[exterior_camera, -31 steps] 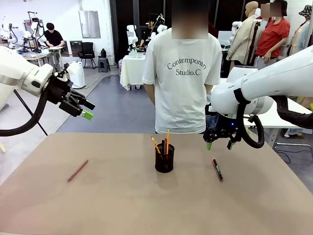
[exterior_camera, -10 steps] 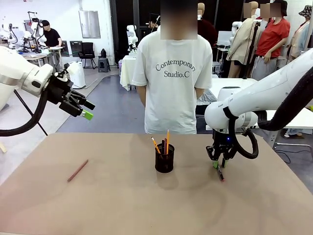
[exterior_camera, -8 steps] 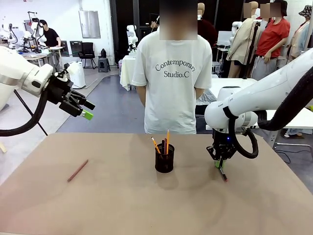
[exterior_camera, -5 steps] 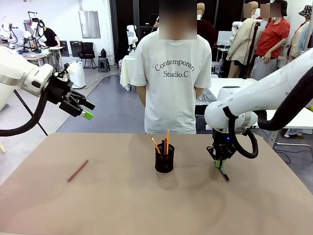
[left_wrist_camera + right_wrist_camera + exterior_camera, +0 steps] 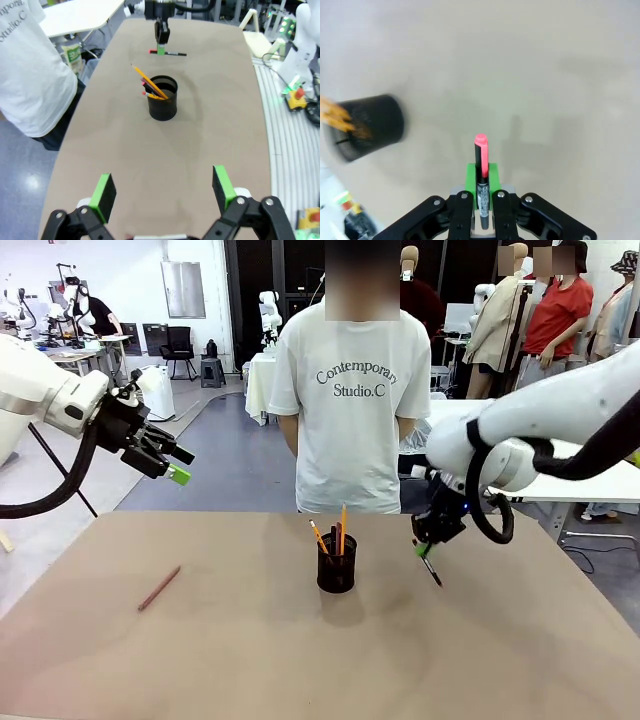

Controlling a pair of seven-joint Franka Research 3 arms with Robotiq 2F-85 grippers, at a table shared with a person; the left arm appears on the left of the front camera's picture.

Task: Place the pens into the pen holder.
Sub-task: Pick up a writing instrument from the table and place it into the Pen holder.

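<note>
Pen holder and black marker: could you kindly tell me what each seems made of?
Pen holder: black, matte, thin-walled; probably metal or plastic, surface too blurred to tell. Black marker: likely smooth plastic, given its glossy printed barrel and pink-red cap.

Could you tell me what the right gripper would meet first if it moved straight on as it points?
Probably the bare table: the right gripper, shut on the marker, points down at it, with the pen holder off to one side.
</note>
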